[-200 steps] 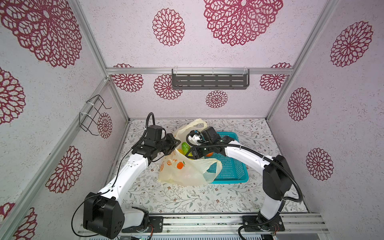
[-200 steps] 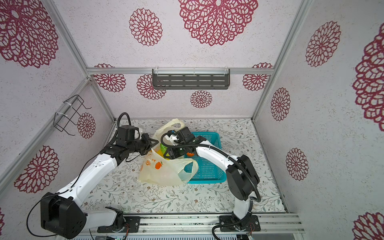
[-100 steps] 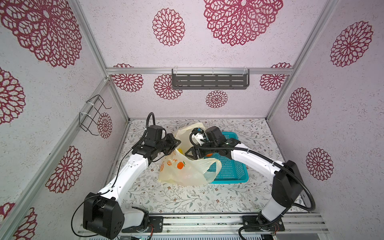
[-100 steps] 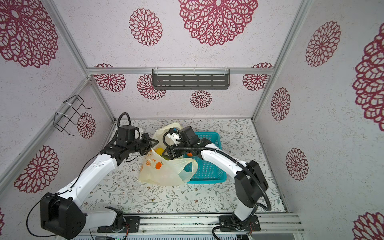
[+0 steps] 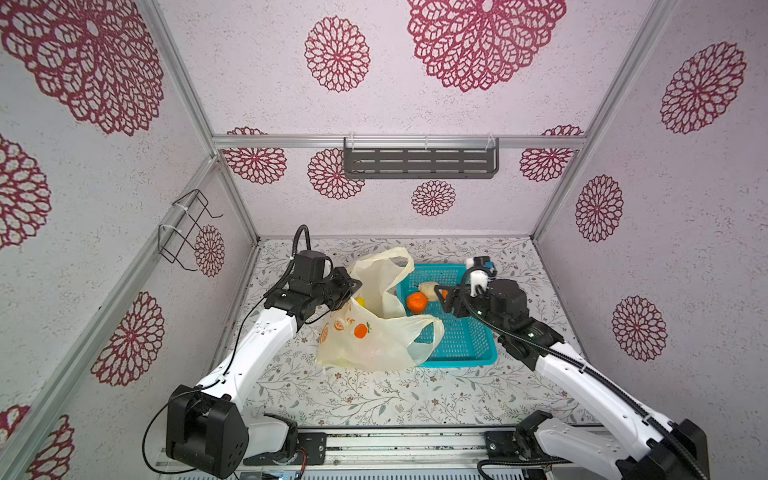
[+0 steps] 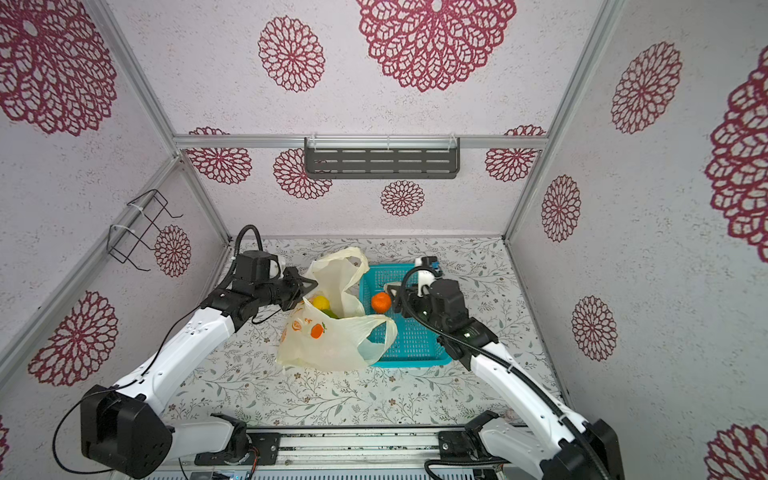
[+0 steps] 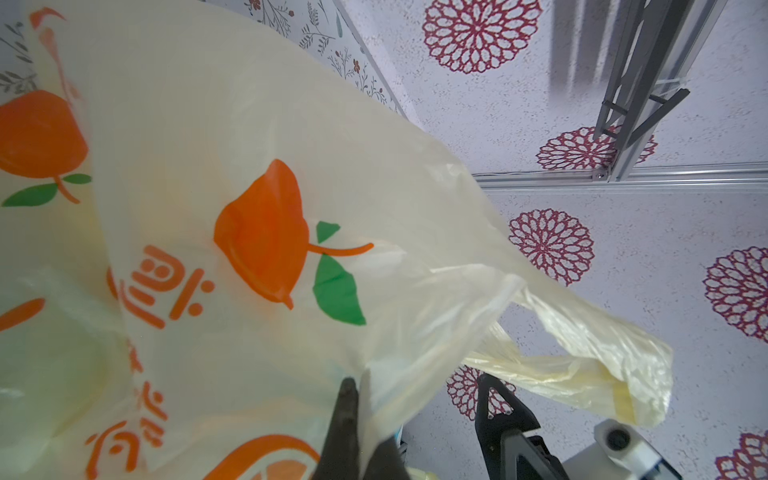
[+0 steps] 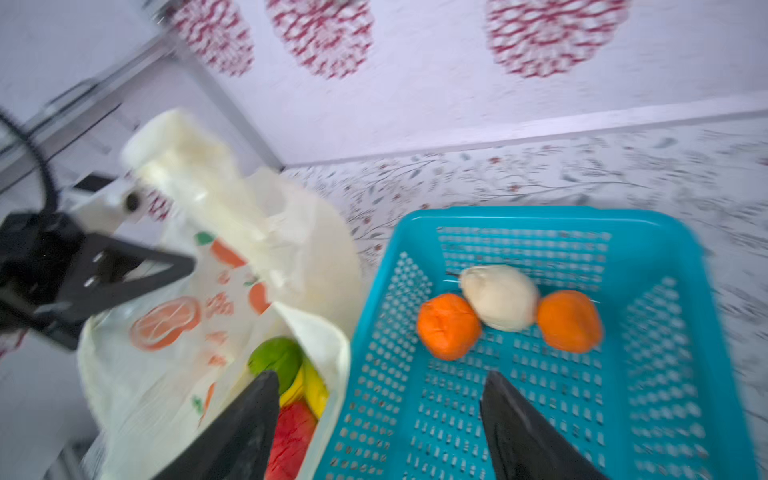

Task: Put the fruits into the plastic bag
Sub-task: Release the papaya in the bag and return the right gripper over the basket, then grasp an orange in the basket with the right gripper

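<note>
Left hand [image 5: 353, 287] clamped on rim of plastic bag [image 5: 374, 338] on the desk [image 5: 353, 399], which holds a green fruit [image 8: 276, 355], yellow fruit [image 8: 313, 390] and red fruit [image 8: 291, 432] — right hand [image 8: 380, 378] apart, empty, above teal basket [image 8: 665, 257] with two oranges [image 8: 449, 326] and beige fruit [image 8: 500, 297].

Floral-print tabletop [image 5: 353, 399]. Two items rest directly on it. The plastic bag [image 5: 374, 345] is left of centre. The teal basket [image 5: 465, 340] is right of centre. They touch: the bag's near handle overlaps the basket's left edge.
</note>
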Available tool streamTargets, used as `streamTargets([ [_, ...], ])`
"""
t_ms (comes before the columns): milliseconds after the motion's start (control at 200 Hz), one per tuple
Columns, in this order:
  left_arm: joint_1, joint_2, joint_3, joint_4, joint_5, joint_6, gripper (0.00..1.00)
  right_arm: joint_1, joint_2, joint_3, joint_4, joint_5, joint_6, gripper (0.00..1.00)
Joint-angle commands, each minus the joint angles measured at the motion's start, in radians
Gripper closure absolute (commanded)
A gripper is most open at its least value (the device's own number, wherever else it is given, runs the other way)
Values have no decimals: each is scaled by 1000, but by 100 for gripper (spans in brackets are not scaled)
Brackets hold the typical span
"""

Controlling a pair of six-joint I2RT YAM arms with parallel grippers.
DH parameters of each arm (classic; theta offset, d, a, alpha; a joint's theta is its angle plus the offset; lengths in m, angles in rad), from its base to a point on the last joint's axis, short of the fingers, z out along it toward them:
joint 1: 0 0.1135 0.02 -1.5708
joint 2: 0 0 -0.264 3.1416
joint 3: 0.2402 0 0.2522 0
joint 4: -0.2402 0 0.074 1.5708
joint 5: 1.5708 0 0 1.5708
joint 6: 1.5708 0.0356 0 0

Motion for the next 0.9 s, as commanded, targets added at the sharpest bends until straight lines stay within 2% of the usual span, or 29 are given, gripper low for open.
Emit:
streamTargets([
  [0,-5,-3,-4,1,-8,3,100,-63,6,7,25,174,133,22],
  [260,-6,3,16,3,-1,9,100,-140,396,291,-231,39,25,24],
  [415,-7,0,17,2,0,11,100,-152,590,415,-311,50,4,26],
  [630,-7,-3,8,1,-1,14,100,-166,757,514,-362,66,-11,30],
  [896,-7,12,2,20,9,9,100,-181,866,565,-364,59,-12,37],
])
